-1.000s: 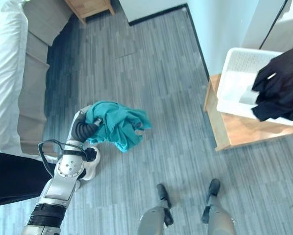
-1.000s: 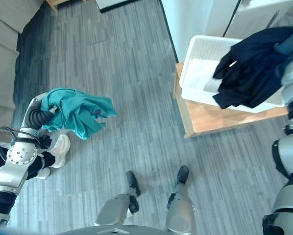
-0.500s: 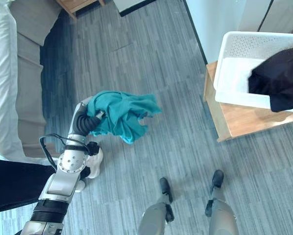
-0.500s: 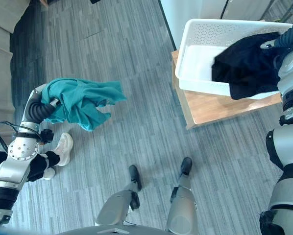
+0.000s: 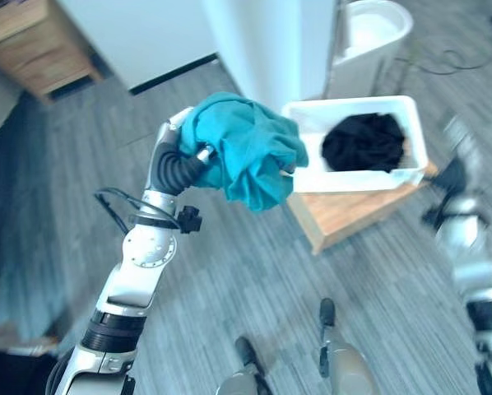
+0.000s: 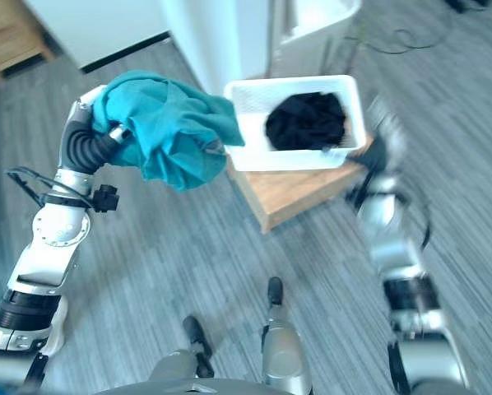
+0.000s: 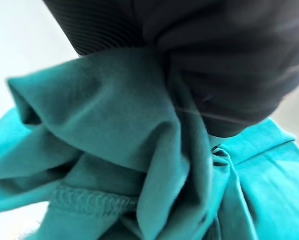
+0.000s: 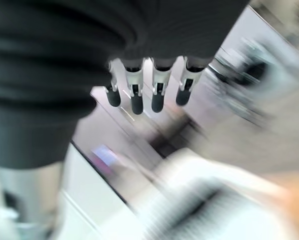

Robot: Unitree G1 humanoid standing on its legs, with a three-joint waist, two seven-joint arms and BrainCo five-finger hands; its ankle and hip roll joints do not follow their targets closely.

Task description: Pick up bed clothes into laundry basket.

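Right now my left hand (image 5: pixel 198 155) is raised high with the teal garment (image 5: pixel 250 156) bunched in it; in the left wrist view the cloth (image 7: pixel 139 165) is gathered tight under the dark cover, so I read the fingers as curled round a fistful of it, though the fingers themselves are buried in the fabric. The rest of the garment hangs loose below the hand, and its lower edge overlaps the near corner of the white laundry basket (image 6: pixel 345 90) as I see it from the head camera. I cannot tell whether it is really over the rim or only in front of it.

The basket sits on a low wooden stand (image 6: pixel 299 193) and already has a black garment (image 6: pixel 305 120) lying inside. My right hand (image 8: pixel 149 90) is empty, fingers straight and relaxed, off to the basket's right side.

My worry is depth. If I let go while the bundle is short of the rim, it drops onto the grey floor (image 5: pixel 229 263) or drapes half over the wall and slides off. The trailing cloth could also snag the rim and tug the light basket along the stand. I judge the carry is nearly done, but the hand needs to be clearly above the basket's opening before releasing.
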